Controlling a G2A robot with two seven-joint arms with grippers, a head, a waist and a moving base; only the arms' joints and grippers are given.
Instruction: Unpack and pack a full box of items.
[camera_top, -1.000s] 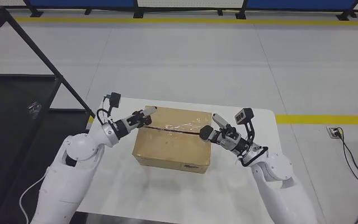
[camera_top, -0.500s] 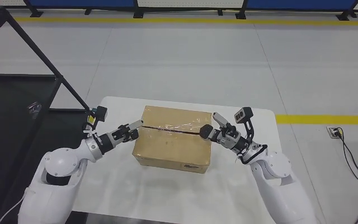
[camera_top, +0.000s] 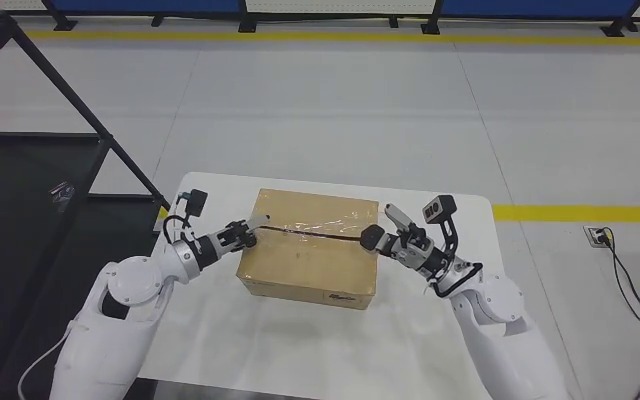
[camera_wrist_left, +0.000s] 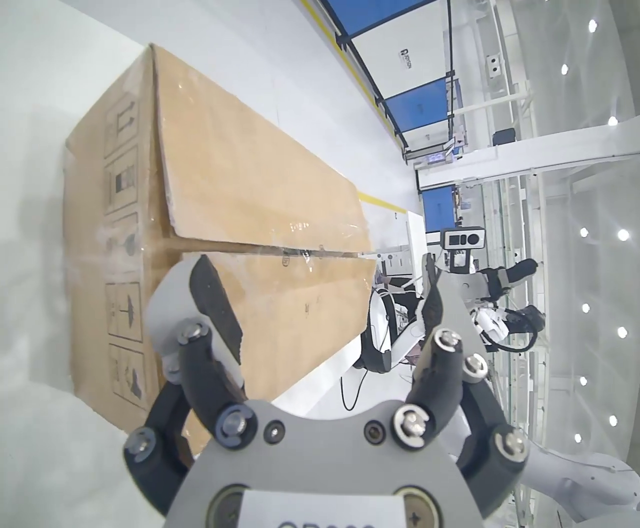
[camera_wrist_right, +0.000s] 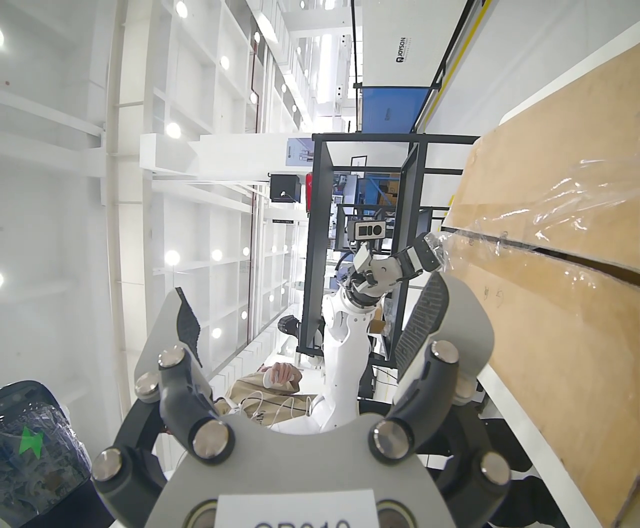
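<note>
Fig.: Cardboard box (camera_top: 308, 250) at centre of table (camera_top: 420, 330), flaps shut. The seam is sealed w/ wrinkled clear tape (camera_top: 310, 232), and handling symbols are printed on one end. Walls look stiff; prob. heavy if full. The tape looks slick, so I'd grip the flap edges at the seam ends. My left pincer (camera_top: 250, 232) is at one seam end, my right pincer (camera_top: 382, 226) at the other. Both are spread wide and hold nothing.

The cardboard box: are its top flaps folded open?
No, the cardboard box is shut flat on top, with clear tape over its middle seam.
</note>
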